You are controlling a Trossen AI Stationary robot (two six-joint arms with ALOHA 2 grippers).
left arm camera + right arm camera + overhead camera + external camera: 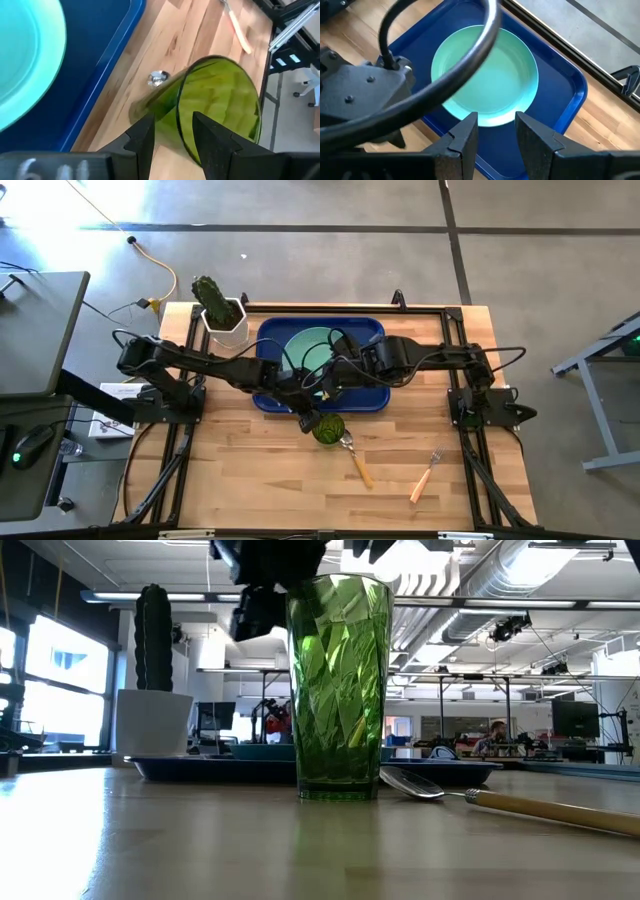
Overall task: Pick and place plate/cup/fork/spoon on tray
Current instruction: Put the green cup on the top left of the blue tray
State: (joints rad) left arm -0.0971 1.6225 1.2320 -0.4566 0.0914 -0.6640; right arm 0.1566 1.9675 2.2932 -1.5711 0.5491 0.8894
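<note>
The green cup (pixel 329 430) stands upright on its base on the table, just in front of the dark blue tray (pixel 368 330). My left gripper (pixel 174 140) is open over the cup's rim. One finger (pixel 215 145) is inside the mouth and the other (pixel 142 140) is outside the wall; I see no touch. In the low view the cup (pixel 338 690) has dark fingers at its top. The mint-green plate (pixel 308 345) lies flat on the tray. My right gripper (pixel 496 132) is open and empty above the tray's near part, by the plate (pixel 490 75). The spoon (pixel 356 458) and the fork (pixel 427 475) lie on the table.
A cactus in a white pot (pixel 221 312) stands at the tray's far left corner. The spoon's bowl (pixel 410 783) lies right beside the cup's base. The two arms are close together over the tray's near edge. Bare wood lies at the near left.
</note>
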